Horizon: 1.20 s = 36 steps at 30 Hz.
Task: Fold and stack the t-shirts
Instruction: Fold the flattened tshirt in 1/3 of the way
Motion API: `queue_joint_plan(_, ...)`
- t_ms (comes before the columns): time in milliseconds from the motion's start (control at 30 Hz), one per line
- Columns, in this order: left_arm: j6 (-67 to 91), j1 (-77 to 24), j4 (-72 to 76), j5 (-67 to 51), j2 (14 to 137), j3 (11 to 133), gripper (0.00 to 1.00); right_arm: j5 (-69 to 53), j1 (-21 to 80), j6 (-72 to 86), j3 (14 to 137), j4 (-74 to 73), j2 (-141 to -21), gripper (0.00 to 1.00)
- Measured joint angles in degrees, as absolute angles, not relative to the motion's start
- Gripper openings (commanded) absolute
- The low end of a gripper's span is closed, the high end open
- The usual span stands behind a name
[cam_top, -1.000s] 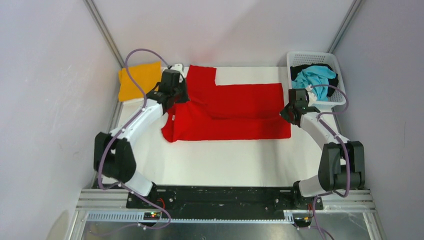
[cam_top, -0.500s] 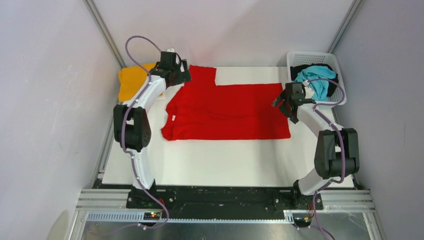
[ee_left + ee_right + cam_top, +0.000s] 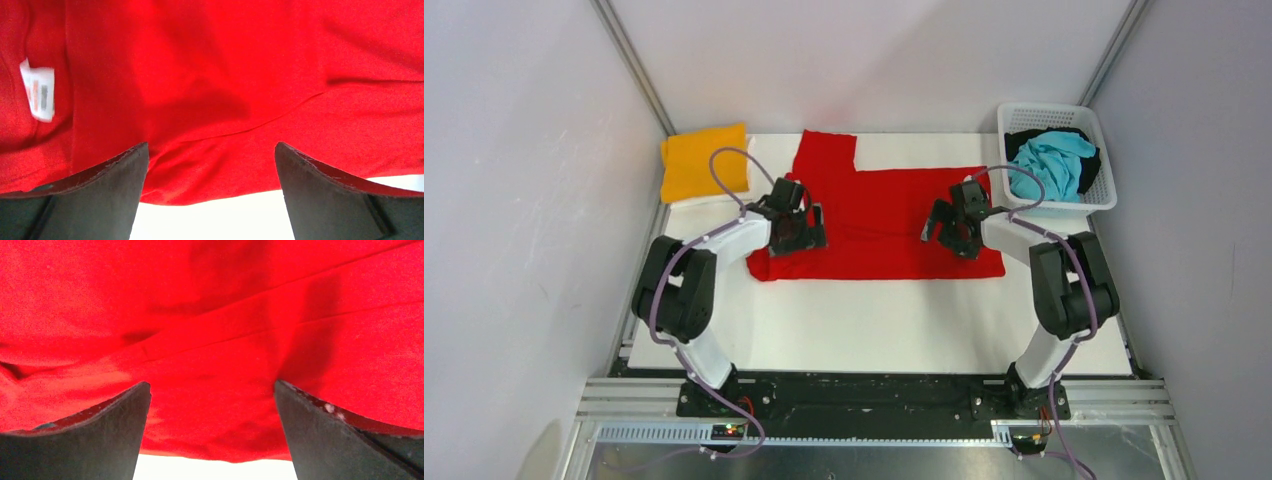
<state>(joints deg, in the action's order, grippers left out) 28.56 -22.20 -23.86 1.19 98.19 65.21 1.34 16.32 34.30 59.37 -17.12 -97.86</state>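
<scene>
- Hovering both arms over the red t-shirt (image 3: pixel 884 215), which lies flat across the middle of the table (image 3: pixel 874 320), its long side running left to right; one sleeve pokes out toward the far edge.
- I have the left gripper (image 3: pixel 210 150) spread wide with nothing between its fingers, close over the collar end where the white neck label (image 3: pixel 39 90) shows; the right gripper (image 3: pixel 212 387) is likewise spread and empty over the opposite end; I cannot tell whether either touches the cloth.
- Both wrist views show the near edge of the cloth just below the fingers and a fold line above them; I judge the grippers sit one at each end so that edge can be pinched evenly and the next fold comes out straight.
- The orange-yellow t-shirt (image 3: pixel 705 160) rests folded at the far left corner, well apart from the red one; I read it as the start of the stack.
- The turquoise t-shirt (image 3: pixel 1052 160) and black t-shirt (image 3: pixel 1024 137) lie crumpled in the white basket (image 3: pixel 1014 115) at the far right, not yet folded.
</scene>
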Motion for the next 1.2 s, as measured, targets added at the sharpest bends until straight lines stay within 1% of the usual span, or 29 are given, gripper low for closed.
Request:
queue_joint_plan(133, 30.1, -21.1, -23.0, 2.0, 98.1, 58.2, 1.00, -0.4, 16.8, 33.7, 59.1, -16.1, -99.3, 0.99)
queue_joint_plan(300, 33.1, -21.1, -19.7, 4.9, 91.3, 49.7, 1.00, -1.0, 17.0, 34.1, 55.9, -13.3, -97.5, 0.99)
queue_joint_plan(467, 37.1, -21.2, -16.7, 6.4, 82.8, 40.7, 1.00, -1.2, 18.3, 35.2, 49.6, -11.2, -92.3, 0.99)
queue_joint_plan(700, 43.2, -22.5, -15.2, 7.7, 68.9, 29.1, 1.00, 0.2, 23.2, 38.3, 39.1, -12.5, -81.0, 0.99)
queue_joint_plan(800, 47.1, -24.8, -17.0, 9.4, 64.2, 26.4, 1.00, 1.6, 26.2, 40.3, 34.8, -13.9, -75.4, 1.00)
queue_joint_plan(967, 55.3, -31.7, -24.6, 13.8, 57.2, 24.1, 1.00, 3.6, 30.9, 44.3, 29.0, -17.8, -66.1, 0.99)
queue_joint_plan(1200, 64.3, -37.2, -36.9, 16.1, 49.7, 23.4, 1.00, 5.4, 36.6, 48.4, 26.1, -23.1, -59.1, 0.99)
